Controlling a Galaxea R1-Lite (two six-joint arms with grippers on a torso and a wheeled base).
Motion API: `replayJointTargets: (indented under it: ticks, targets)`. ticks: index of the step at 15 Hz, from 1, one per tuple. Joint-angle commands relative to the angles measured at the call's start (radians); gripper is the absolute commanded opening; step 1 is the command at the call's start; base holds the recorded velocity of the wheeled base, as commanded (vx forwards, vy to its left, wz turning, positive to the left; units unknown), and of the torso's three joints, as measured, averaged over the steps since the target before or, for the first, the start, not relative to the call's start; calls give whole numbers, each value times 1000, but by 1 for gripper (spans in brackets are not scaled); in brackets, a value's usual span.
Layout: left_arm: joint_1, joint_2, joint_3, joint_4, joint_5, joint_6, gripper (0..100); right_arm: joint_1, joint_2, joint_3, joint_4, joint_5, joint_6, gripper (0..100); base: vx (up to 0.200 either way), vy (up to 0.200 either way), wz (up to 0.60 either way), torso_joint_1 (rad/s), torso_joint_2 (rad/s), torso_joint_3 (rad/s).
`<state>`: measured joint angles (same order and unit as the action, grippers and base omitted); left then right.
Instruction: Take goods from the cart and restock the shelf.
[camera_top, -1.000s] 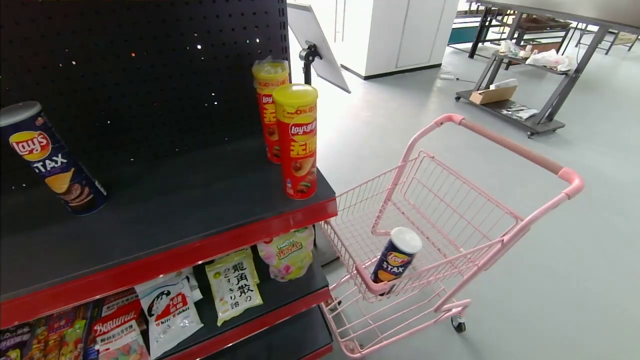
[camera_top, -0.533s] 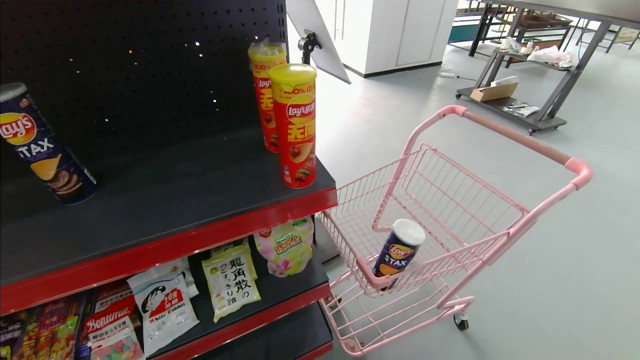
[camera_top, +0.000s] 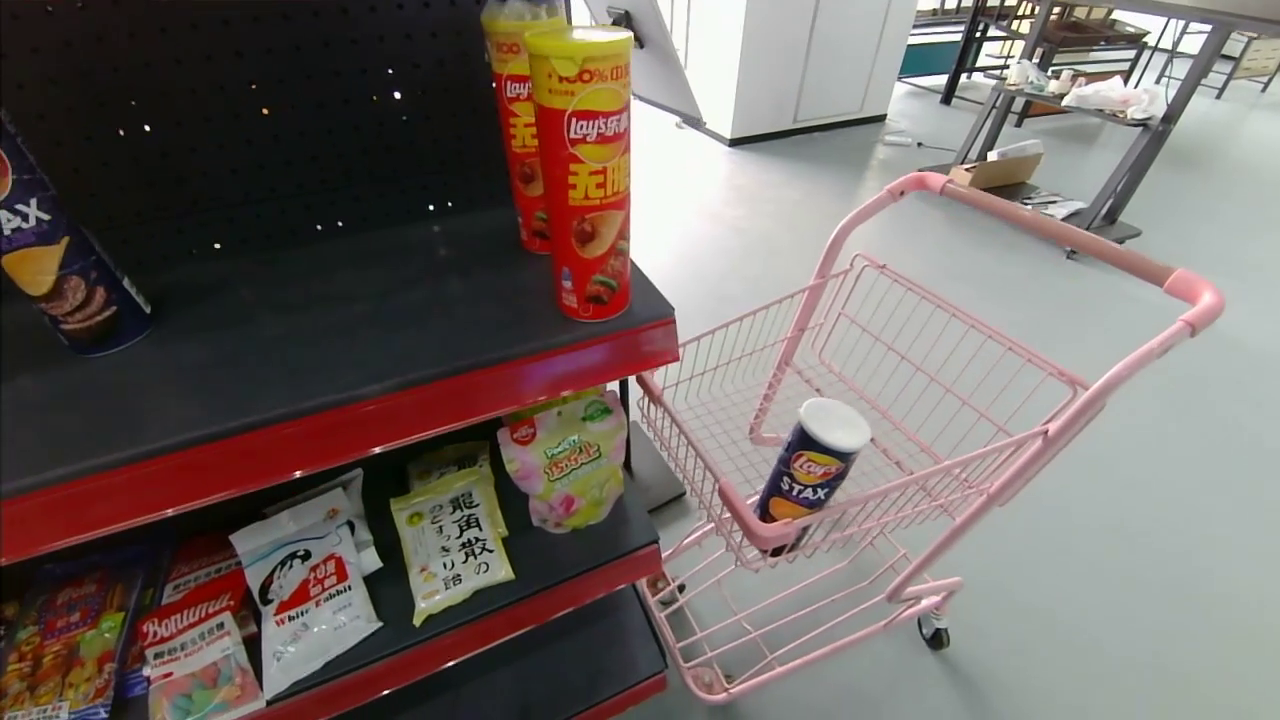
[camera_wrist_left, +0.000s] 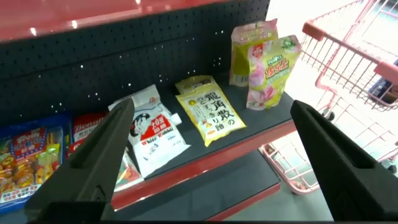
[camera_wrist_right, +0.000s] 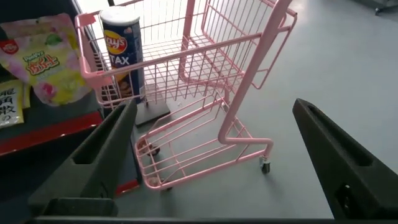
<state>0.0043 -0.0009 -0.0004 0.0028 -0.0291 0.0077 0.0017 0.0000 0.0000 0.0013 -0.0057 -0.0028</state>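
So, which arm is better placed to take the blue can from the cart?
Likely the right. The right fingers, open, face the cart, with the blue can close ahead. The left fingers face snack bags on the lower shelf.

Smooth grey floor (camera_top: 1100, 560) — white cabinets (camera_top: 800, 60), dark metal rack (camera_top: 1112, 230) beyond.

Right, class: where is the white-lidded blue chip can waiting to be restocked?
In the head view, the blue chip can stands on the right, in the corner of the pink cart nearest the shelf, right of the pink snack bag.
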Motion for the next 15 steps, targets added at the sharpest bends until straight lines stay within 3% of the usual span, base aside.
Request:
replayJointTargets:
  ticks: [1,5,10,11,13,15]
  targets:
    - [0,1,0,0,2,0,100,0,2,0,0,0,-2,100,0,0,0,-168,520,364]
    - [0,1,0,0,5,0,100,0,2,0,0,0,-2,100,0,0,0,-123,451,320]
    - [0,1,0,0,5,0,100,-2,0,0,-4,6,4,100,0,0,0,-14,50,36]
    - [0,1,0,0,5,0,100,9,91,-118,-6,44,20,100,0,0,0,0,0,0]
    - [0,1,0,0,3,0,100,27,555,-453,-21,73,207,100,0,0,0,0,0,0]
    - [0,1,0,0,3,0,100,101,781,-541,-86,151,196,100,0,0,0,0,0,0]
